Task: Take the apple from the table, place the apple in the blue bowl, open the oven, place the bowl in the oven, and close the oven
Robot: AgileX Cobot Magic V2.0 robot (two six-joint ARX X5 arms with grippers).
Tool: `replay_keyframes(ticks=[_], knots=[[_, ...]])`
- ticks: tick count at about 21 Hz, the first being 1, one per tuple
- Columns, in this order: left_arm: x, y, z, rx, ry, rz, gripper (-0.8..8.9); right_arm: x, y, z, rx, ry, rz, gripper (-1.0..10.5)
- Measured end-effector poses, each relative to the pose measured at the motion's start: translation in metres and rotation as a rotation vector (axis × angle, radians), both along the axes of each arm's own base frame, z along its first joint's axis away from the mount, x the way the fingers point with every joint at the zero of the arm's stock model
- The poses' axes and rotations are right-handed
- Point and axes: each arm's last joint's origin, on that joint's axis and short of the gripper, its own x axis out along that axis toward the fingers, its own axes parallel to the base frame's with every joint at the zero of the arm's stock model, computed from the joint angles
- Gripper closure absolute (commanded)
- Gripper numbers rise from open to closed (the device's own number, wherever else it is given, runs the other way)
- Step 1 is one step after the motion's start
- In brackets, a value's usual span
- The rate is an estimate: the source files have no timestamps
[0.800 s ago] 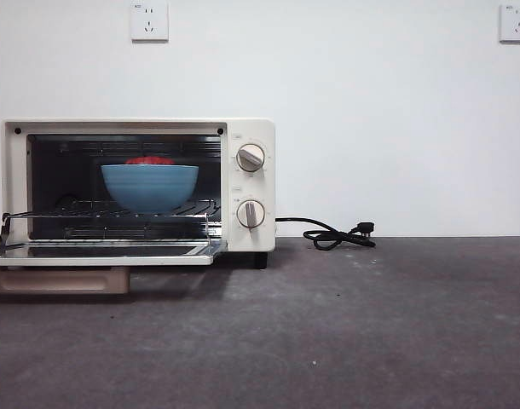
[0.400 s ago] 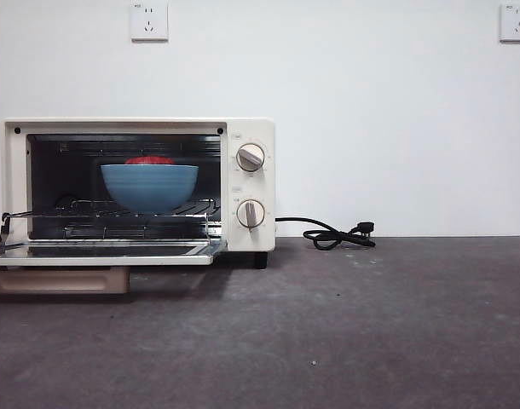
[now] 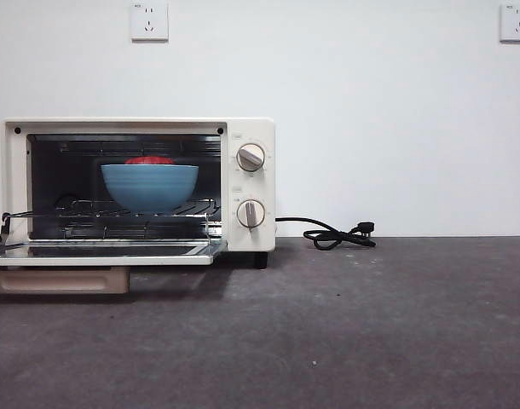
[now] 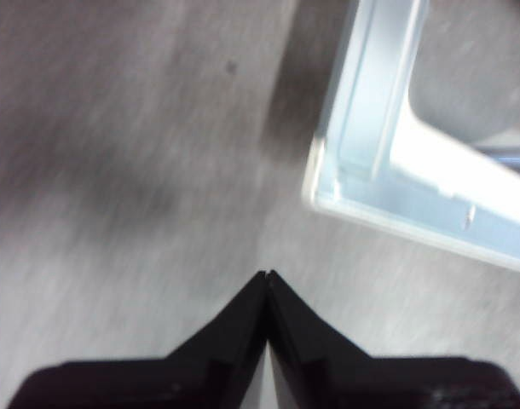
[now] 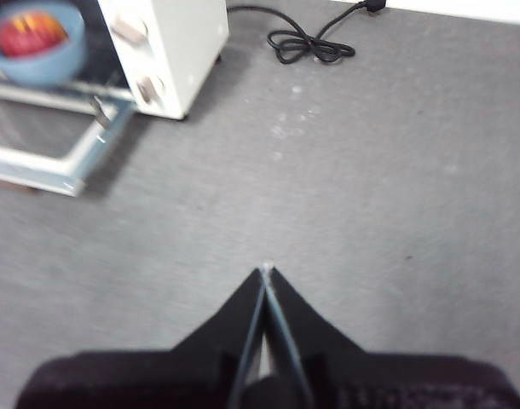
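Note:
The cream-white oven [image 3: 247, 183] stands at the left with its door [image 3: 106, 252] folded down flat. Inside, on the wire rack, sits the blue bowl [image 3: 149, 186] with the red apple [image 3: 149, 160] showing just above its rim. The right wrist view also shows the bowl [image 5: 40, 51], the apple [image 5: 31, 32] and the oven [image 5: 170, 47]. My right gripper [image 5: 266, 271] is shut and empty over bare table, away from the oven. My left gripper [image 4: 267, 275] is shut and empty above the table, close to a corner of the open door [image 4: 362, 162]. No arm shows in the front view.
The oven's black cord [image 3: 337, 235] lies coiled on the table [image 3: 371, 324] to the right of the oven, against the white wall. Two wall sockets [image 3: 149, 20] sit high up. The beige door handle [image 3: 60, 279] hangs below the lowered door.

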Motion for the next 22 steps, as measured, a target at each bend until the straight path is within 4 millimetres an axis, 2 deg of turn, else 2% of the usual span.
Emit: replay_keyframes(ticks=[4,8,17,22], knots=[[0.009,0.009,-0.017,-0.054,-0.006,0.042,8.22,-0.003,-0.004,0.001,0.042,-0.003,-0.01,9.6],[0.018,0.012,-0.036,-0.183,-0.021,0.044,8.22,-0.003,-0.003,0.002,0.071,-0.002,-0.018,9.6],[0.026,0.015,-0.034,-0.255,-0.094,0.086,8.22,-0.003,-0.003,0.002,0.088,0.0,-0.027,9.6],[0.032,0.016,-0.027,-0.393,-0.174,0.078,8.22,-0.002,-0.003,0.002,0.096,-0.001,-0.03,9.6]])
